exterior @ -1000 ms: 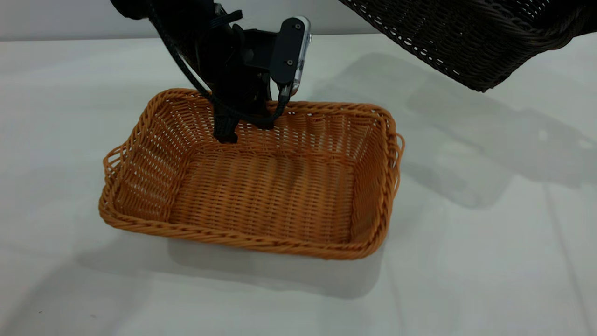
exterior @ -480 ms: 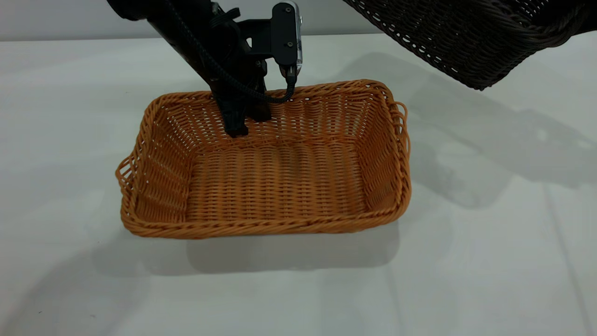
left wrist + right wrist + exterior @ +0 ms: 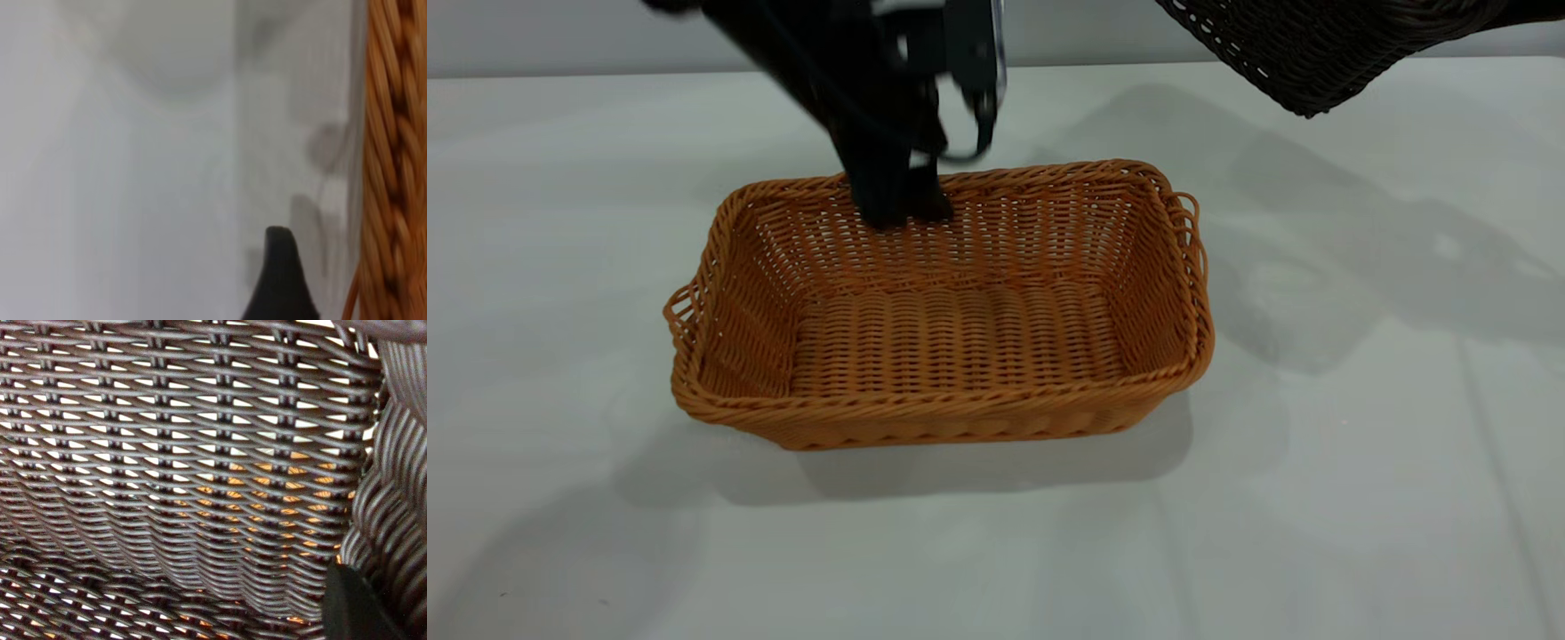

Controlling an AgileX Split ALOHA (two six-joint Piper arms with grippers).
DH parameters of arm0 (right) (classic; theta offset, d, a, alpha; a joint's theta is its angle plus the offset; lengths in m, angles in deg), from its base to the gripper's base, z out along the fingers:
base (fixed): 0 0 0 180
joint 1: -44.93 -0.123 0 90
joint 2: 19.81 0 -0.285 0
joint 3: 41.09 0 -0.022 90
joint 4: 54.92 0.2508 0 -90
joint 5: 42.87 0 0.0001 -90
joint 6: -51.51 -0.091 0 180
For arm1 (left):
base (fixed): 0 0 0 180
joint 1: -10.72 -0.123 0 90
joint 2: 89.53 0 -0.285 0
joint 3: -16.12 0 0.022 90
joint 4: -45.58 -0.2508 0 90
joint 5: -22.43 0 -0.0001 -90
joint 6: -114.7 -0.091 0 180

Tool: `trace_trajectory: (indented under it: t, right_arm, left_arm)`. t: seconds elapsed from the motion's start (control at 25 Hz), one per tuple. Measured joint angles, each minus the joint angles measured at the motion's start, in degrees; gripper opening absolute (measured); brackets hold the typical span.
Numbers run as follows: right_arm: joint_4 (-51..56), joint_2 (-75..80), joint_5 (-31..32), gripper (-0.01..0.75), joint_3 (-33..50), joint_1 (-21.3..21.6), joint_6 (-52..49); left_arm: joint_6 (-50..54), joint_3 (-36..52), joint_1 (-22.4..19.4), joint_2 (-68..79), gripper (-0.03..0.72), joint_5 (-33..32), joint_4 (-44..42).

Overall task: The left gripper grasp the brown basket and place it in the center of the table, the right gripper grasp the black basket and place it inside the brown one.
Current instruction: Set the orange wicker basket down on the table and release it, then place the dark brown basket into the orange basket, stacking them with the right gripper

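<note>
- Left end effector (image 3: 898,200): black and motion-blurred in the exterior view. It comes down from the upper left to the middle of the far long rim of the brown basket. It is released, but whether it touches the rim cannot be told.
- Brown basket (image 3: 951,338): rectangular orange-tan wicker with a braided rim, flared sides and a small loop handle at each short end. It sits upright and flat on the worktop, near the centre, with its long side facing the exterior camera. The inside holds nothing. A strip of its braided rim (image 3: 393,160) fills one edge of the left wrist view, against pale surface.
- Worktop (image 3: 1360,498): broad, pale grey-white and smooth. It carries the brown basket and soft shadows to that basket's right and front.
- Black basket (image 3: 1307,44): very dark woven wicker, held in the air at the upper right and tilted, well apart from the brown basket and clear of the worktop. It is partly cut off by the picture edge. Its open weave (image 3: 187,467) fills the right wrist view, with orange glints showing through the gaps.
- Right end effector (image 3: 353,607): one black tip shows, lying against the black basket's braided rim. It is grasping the black basket, which hangs from it aloft.
</note>
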Motion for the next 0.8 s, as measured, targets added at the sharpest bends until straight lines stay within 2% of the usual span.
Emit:
trace_trajectory:
  t: [0.16, 0.28, 0.4, 0.52, 0.68, 0.8]
  right_arm:
    - [0.0, 0.0, -0.1, 0.091, 0.0, 0.0, 0.3]
    - [0.0, 0.0, -0.1, 0.091, 0.0, -0.3, 0.3]
    - [-1.8, 0.0, -0.6, 0.092, 0.0, -2.7, 0.3]
    - [-7.7, 0.0, -1.6, 0.092, -0.1, -8.9, -0.1]
    - [-15.0, 0.7, -3.5, 0.092, -1.2, -19.5, -1.1]
    - [-21.2, 2.7, -3.7, 0.092, -4.2, -25.5, -3.2]
  left_arm:
    - [0.1, 0.0, 0.0, -10.0, 0.486, -10.3, -0.1]
    - [0.1, 0.0, 0.0, -18.8, 0.463, -21.6, -0.2]
    - [0.2, 0.0, 0.0, -27.2, 0.449, -29.2, -0.4]
    - [0.8, 0.0, 0.1, -34.1, 0.445, -32.2, -0.5]
    - [1.0, 0.0, 0.1, -39.8, 0.446, -33.3, -0.6]
    - [1.1, 0.1, 0.1, -41.7, 0.446, -33.6, -0.6]
